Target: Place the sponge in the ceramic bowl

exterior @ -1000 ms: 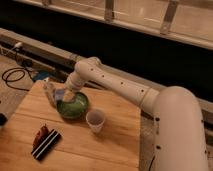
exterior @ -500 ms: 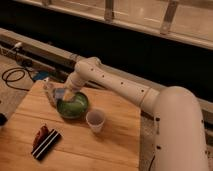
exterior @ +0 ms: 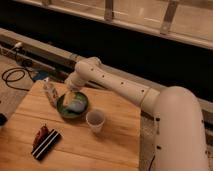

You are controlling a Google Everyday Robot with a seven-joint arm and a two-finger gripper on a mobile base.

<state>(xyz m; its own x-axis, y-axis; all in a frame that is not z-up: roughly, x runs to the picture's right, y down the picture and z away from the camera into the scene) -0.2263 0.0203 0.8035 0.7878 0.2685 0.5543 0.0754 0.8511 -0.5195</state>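
A wooden bench is seen from above, with a dark wall and a rail running behind it at 12 o'clock. The white arm is brought in from the bulky body at 4 o'clock and is stretched across the bench toward 10 o'clock, where its wrist is bent downward. The pincer is placed directly over the ceramic bowl, well above it. Whether the pincer is released or clenched cannot be told, since its tip is merged with what lies beneath it.

The sponge is seen as a pale blue patch inside the green bowl, under the pincer and toward the bowl's 4 o'clock side. It cannot be told whether it is held or laid on the bowl's bottom.

The bowl is set on the far part of the bench. A small upright carton is stood just beside the bowl at its 9 o'clock. A white cup is stood upright near the bowl at its 4 o'clock, apart from it. A black block with white stripes and a red side is laid well apart from the bowl at its 7 o'clock, near the bench's front edge. A dark cable is coiled on the floor beyond the bench at 10 o'clock.
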